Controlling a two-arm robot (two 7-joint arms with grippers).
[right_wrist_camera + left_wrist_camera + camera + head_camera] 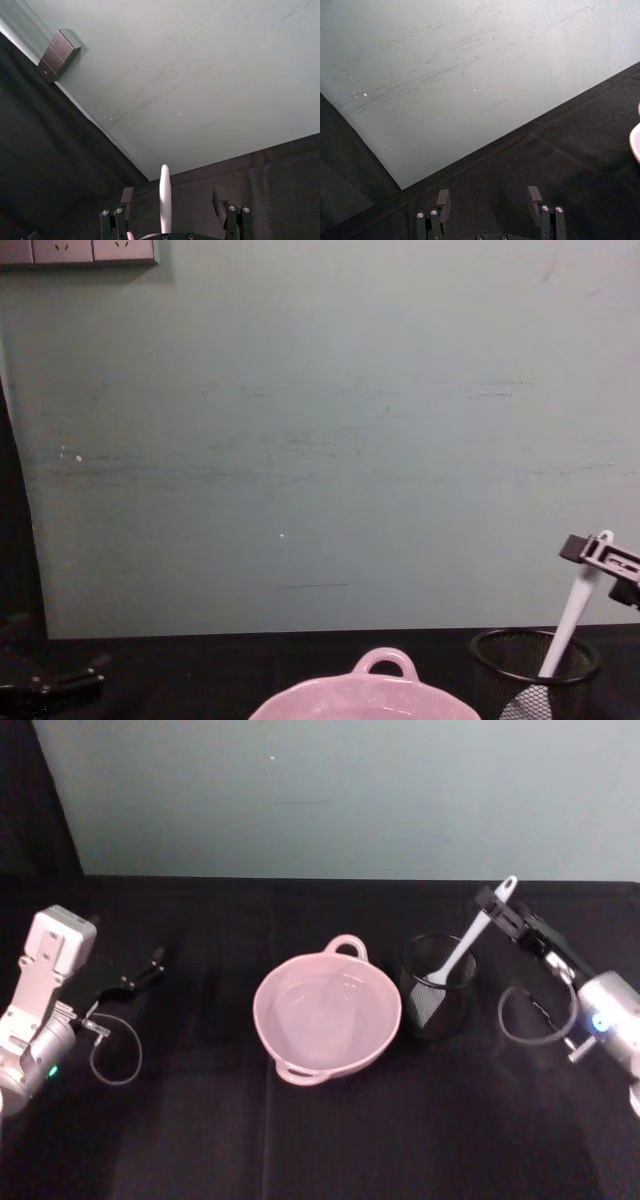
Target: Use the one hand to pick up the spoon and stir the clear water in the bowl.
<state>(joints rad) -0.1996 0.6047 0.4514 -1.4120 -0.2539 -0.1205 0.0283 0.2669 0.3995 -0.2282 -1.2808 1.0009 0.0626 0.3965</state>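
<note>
Spoon [470, 942] handle framed between spread fingers [127, 196] of right hand [497, 900], gap on each side, head sunk in mesh cup [440, 1008], left hand [489, 198] fingers likewise spread.

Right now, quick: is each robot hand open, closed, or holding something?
Left gripper: open, empty.
Right gripper: open, straddling the spoon handle, not clamped on it.
</note>
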